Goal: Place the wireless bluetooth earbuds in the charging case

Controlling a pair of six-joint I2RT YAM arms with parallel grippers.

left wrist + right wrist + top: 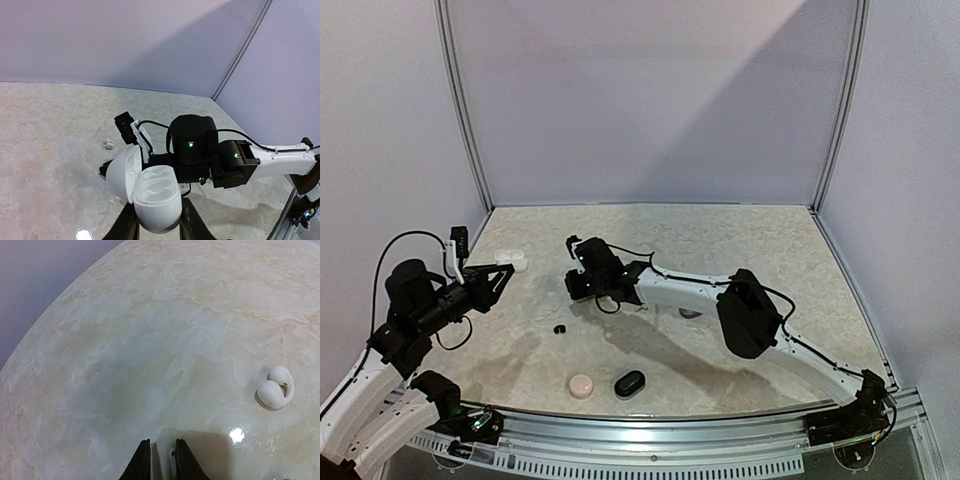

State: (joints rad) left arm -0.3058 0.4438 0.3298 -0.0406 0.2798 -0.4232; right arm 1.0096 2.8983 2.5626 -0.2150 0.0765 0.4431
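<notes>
The open white charging case (155, 192) is clamped in the left hand (159, 222), its cavities offered to the right hand (161, 457). Those fingers are narrowly parted, and they grip nothing. A white earbud (275, 387) lies nearby, left of centre, on the surface (150, 340).

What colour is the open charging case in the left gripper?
The charging case is white, seen best in the left wrist view.

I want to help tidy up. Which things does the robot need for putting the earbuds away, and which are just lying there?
For the job: open white case, white earbud, small black earbud.
Just lying about: pale round case, black case.
</notes>
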